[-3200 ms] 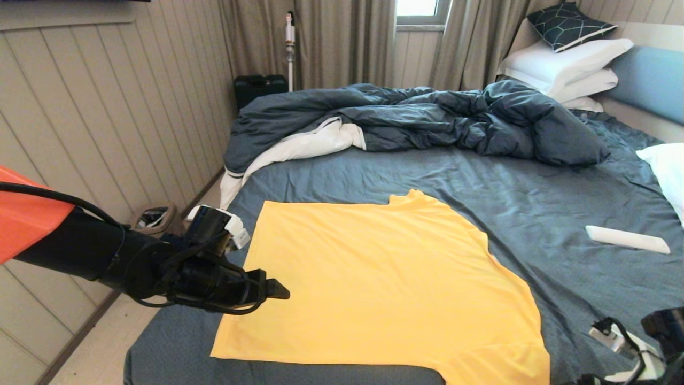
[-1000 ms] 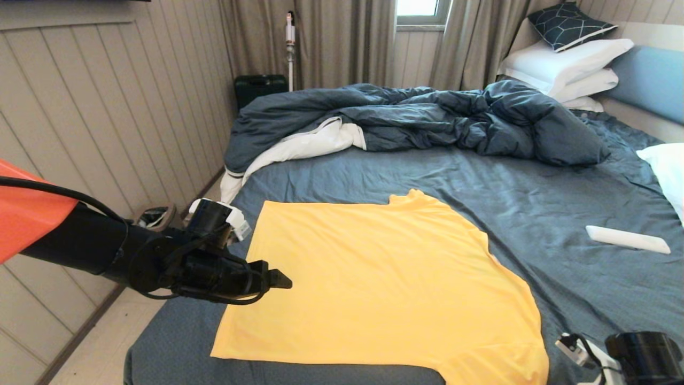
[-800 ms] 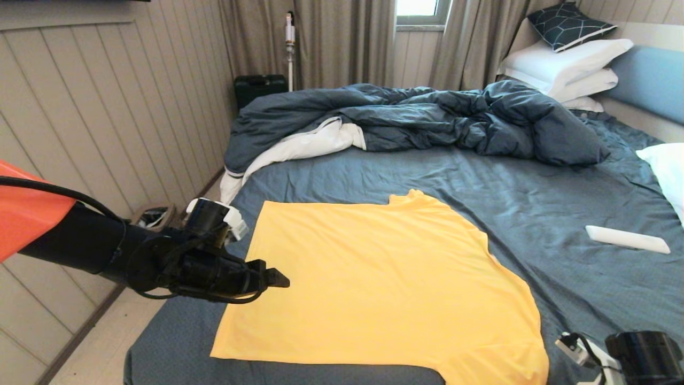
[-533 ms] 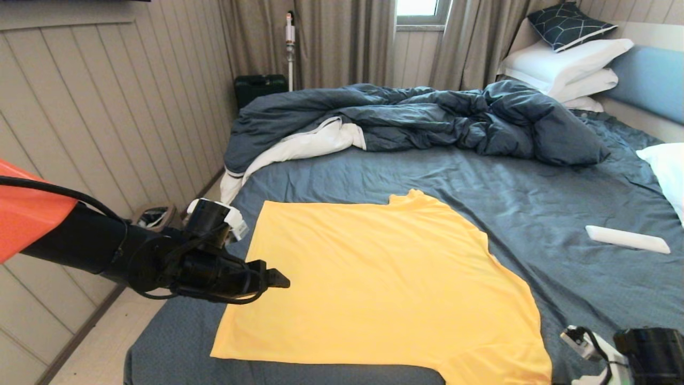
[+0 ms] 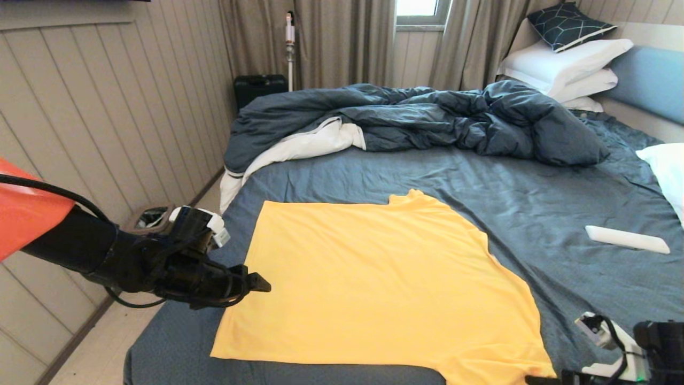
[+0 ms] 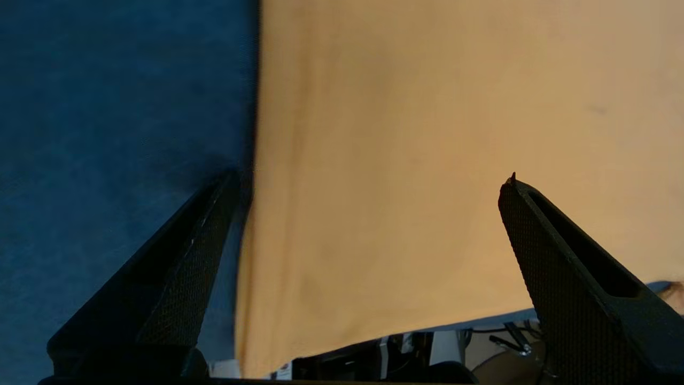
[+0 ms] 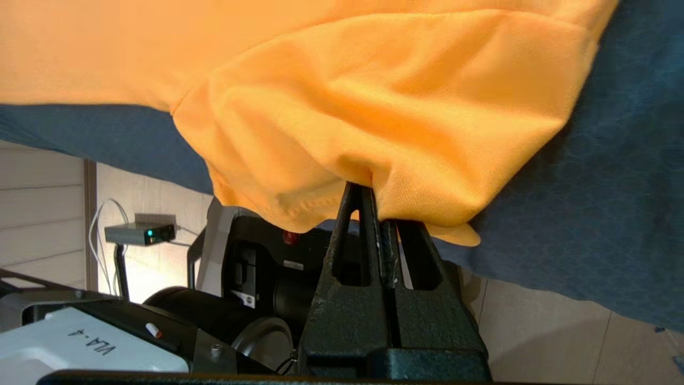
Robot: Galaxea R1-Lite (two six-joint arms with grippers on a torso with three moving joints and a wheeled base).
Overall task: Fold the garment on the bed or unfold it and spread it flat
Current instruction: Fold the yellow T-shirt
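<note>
The yellow T-shirt (image 5: 385, 289) lies spread flat on the bed's dark blue-grey sheet (image 5: 534, 214), neck toward the right. My left gripper (image 5: 260, 283) hovers over the shirt's left edge. In the left wrist view it (image 6: 374, 182) is open wide, with the shirt (image 6: 427, 133) and its edge showing below between the fingers (image 6: 176, 267), and nothing held. My right gripper (image 5: 542, 379) is at the shirt's near right corner. In the right wrist view it (image 7: 377, 198) is shut on a bunched fold of the shirt (image 7: 374, 96) at the bed's edge.
A rumpled dark blue duvet (image 5: 427, 117) lies across the far half of the bed. White pillows (image 5: 566, 64), a patterned cushion (image 5: 569, 24) and the blue headboard (image 5: 649, 80) are at the right. A white flat object (image 5: 626, 239) lies right of the shirt. A panelled wall runs along the left.
My left gripper has drawn back a little to the left, nearer the shirt's edge. The right arm has shifted a little, and the shirt's near right corner has stretched slightly rightward.
</note>
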